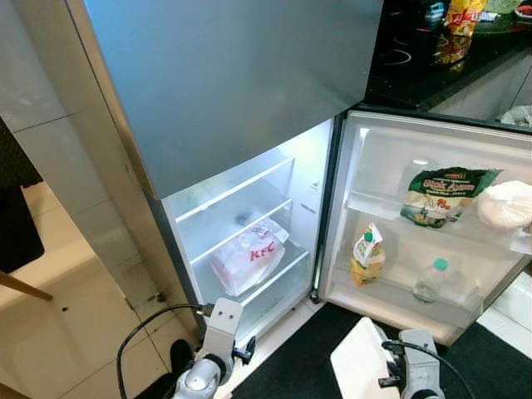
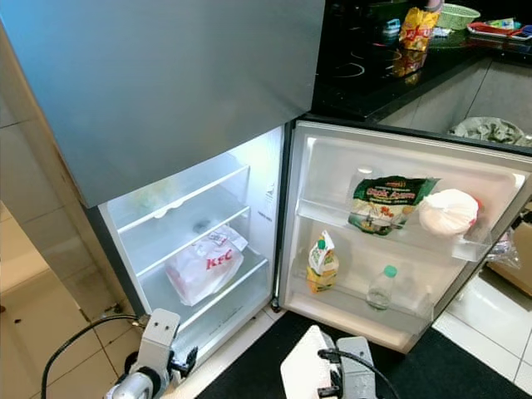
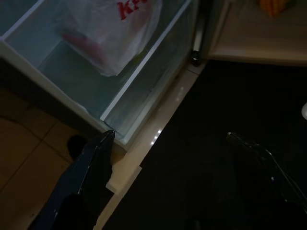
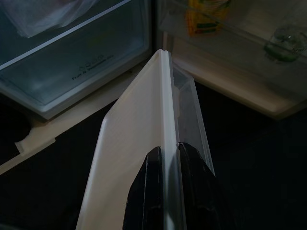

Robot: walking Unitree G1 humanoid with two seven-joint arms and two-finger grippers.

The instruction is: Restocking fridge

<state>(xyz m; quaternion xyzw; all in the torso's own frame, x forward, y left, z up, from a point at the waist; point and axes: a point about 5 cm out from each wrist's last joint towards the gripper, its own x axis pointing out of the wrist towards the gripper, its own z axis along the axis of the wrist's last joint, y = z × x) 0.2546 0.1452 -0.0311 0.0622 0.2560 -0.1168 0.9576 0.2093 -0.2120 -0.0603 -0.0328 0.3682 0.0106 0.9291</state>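
You are holding white container (image 4: 144,158) in right gripper (image 4: 165,153), fingers pinching its rim seam, low at 6 o'clock before open fridge (image 1: 249,224). Long axis running from gripper toward fridge, far end pointing at 12 o'clock, container standing on edge. Left gripper (image 3: 172,139) hanging spread wide, gripping nothing. Advice: keep pinch firm, rotate container flat before lifting, aim for shelf space beside KFC bag (image 1: 248,258), avoid clipping door bins (image 1: 416,241).

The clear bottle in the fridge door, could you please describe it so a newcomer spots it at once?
Start at the open fridge door and drop to its lowest shelf. Two things stand there: a yellow carton and, beside it, the clear bottle. It alone is see-through, with a green cap.
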